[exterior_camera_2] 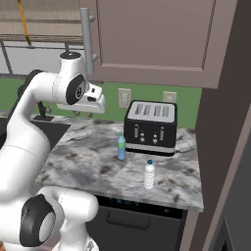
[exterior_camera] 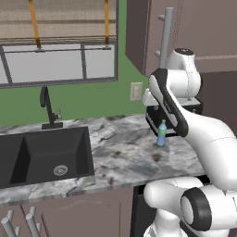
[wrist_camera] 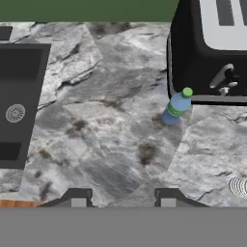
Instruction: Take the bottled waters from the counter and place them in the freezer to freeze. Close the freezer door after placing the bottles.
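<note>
The blue-tinted bottle [exterior_camera_2: 121, 147] with a green cap stands upright on the marbled counter [exterior_camera_2: 83, 164], just in front of the toaster's left corner. It also shows as a small blue bottle [exterior_camera: 161, 134], and from above as the blue bottle [wrist_camera: 176, 107]. The whitish bottle [exterior_camera_2: 149, 175] stands nearer the counter's front edge, and its ribbed side [wrist_camera: 240, 186] shows at the right border. My gripper [wrist_camera: 123, 198] hangs open high over the counter [wrist_camera: 120, 125], well short of both bottles, with nothing between its fingers. Part of the freezer's front shows at the right edge.
A black toaster [exterior_camera_2: 150, 127] stands at the back of the counter by the wall. The black sink [exterior_camera: 41, 152] with its faucet [exterior_camera: 47, 111] lies to the left. Upper cabinets [exterior_camera_2: 147, 34] hang overhead. A tall dark panel [exterior_camera_2: 223, 147] borders the counter's right end.
</note>
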